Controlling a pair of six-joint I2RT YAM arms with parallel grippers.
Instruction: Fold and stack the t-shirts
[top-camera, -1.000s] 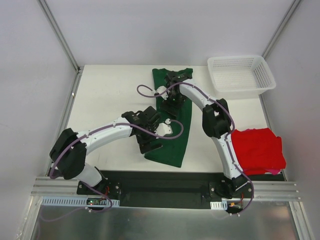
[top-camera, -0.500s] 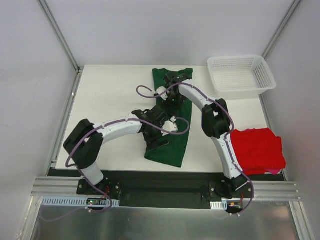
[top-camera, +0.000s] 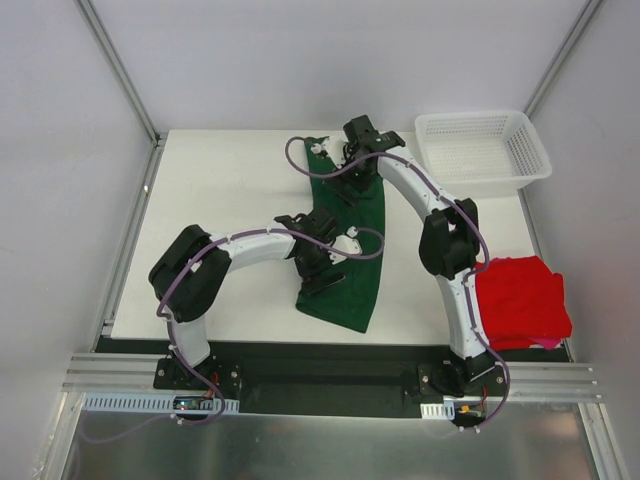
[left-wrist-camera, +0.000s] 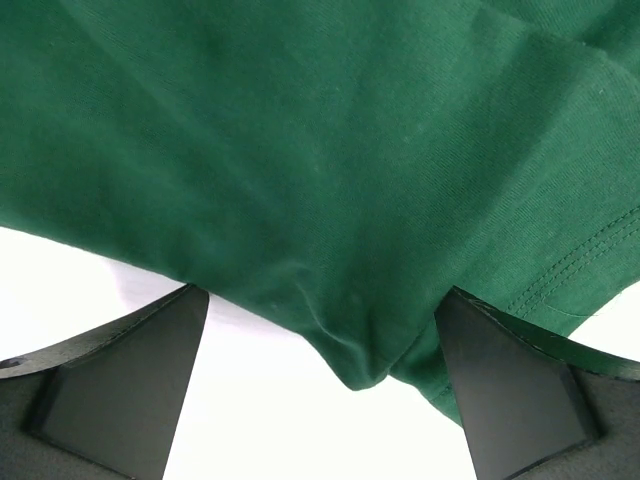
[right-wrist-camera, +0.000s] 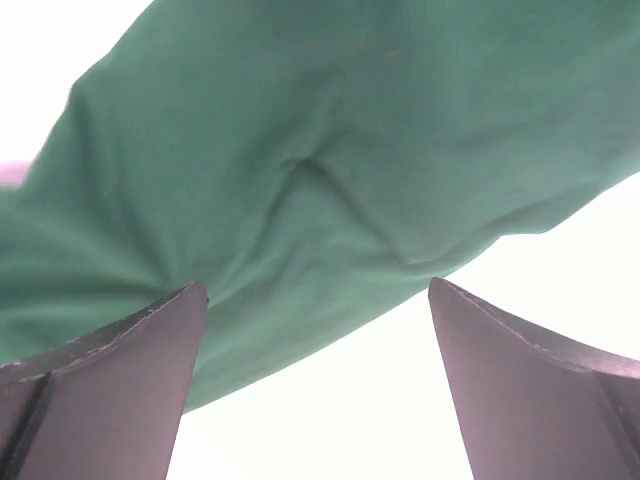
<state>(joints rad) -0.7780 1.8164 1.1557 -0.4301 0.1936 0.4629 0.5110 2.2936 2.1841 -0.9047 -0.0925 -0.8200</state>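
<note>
The dark green t-shirt (top-camera: 366, 262) lies as a long folded strip down the middle of the table. My left gripper (top-camera: 319, 274) is over its near left edge. In the left wrist view, the left gripper (left-wrist-camera: 320, 400) is open, with a green fold (left-wrist-camera: 330, 200) between the fingers (left-wrist-camera: 120, 390) and not pinched. My right gripper (top-camera: 352, 152) is over the shirt's far end. In the right wrist view, the right gripper (right-wrist-camera: 318, 390) is open with green cloth (right-wrist-camera: 330, 170) just ahead of it. The bright red t-shirt (top-camera: 520, 300) lies crumpled at the near right.
A white mesh basket (top-camera: 482, 146) stands at the far right corner. The right arm's lower links pass beside the red t-shirt. Purple cables loop from both wrists over the green t-shirt. Bare white table (top-camera: 220, 190) lies to the left.
My left gripper has slid right onto the green t-shirt's near left edge. My right gripper has moved up to the shirt's far end. The far end is about as wide as before.
</note>
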